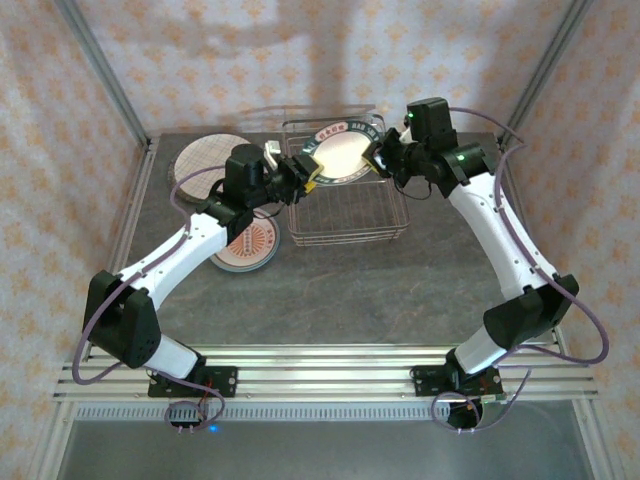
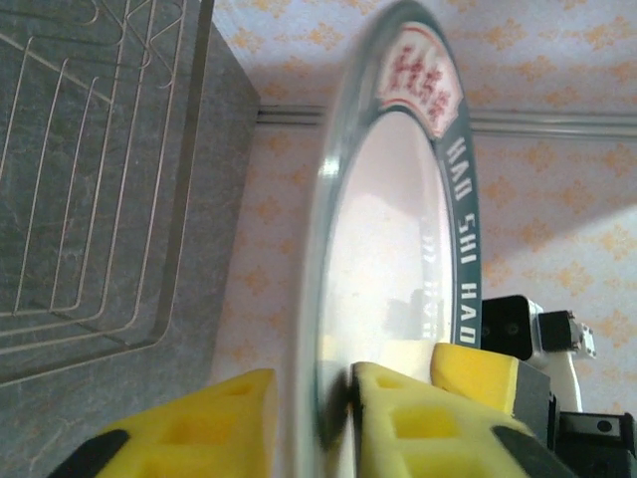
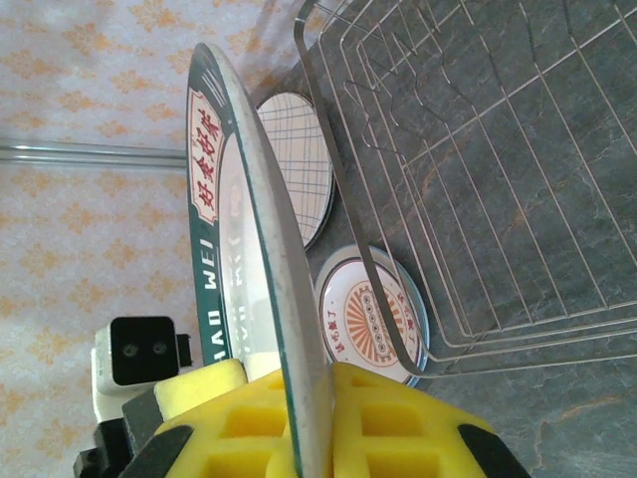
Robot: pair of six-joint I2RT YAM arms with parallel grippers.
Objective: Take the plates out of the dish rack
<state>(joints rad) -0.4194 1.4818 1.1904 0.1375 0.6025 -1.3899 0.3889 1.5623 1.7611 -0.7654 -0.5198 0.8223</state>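
Dark-rimmed plate (image 1: 340, 155) is pinched at its 3 o'clock rim by right gripper (image 1: 378, 157). The 9 o'clock rim is straddled by left gripper (image 1: 306, 178); full closure cannot be told. Plate is held tilted over dish rack (image 1: 345, 215), face toward 6 o'clock, long axis 9-to-3. Grey stone-look table (image 1: 400, 290), floral-papered walls (image 1: 300, 60). 2 others, plaid plate (image 1: 205, 160) and red-printed plate (image 1: 248, 245), lie at the rack's 9 o'clock.

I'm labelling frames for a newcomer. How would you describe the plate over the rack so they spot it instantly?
Over the wire dish rack at centre back, a plate hangs tilted between the left gripper and right gripper. Unlike the plaid plate and sunburst plate lying flat to the left, it has a dark green lettered rim.
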